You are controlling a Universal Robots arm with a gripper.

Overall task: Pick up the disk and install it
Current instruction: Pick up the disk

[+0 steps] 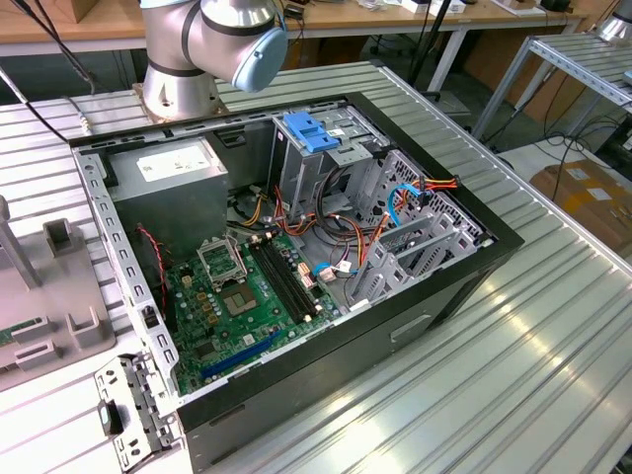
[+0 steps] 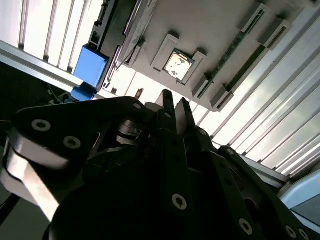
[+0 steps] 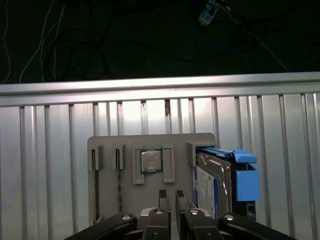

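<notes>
Pick-up stage, as we judge it: the gripper (image 3: 171, 196) hovers over the grey holder (image 3: 107, 142), fingers (image 3: 163, 200) nearly closed and empty; the disk (image 3: 215, 182) stands on edge in the holder, just beside them, ungrasped. Seizing it would call for wider fingers centred over its edge

Silver arm (image 1: 188, 44), pale blue joint cap (image 1: 265, 57), black screw-studded tool (image 2: 175, 107)
</notes>
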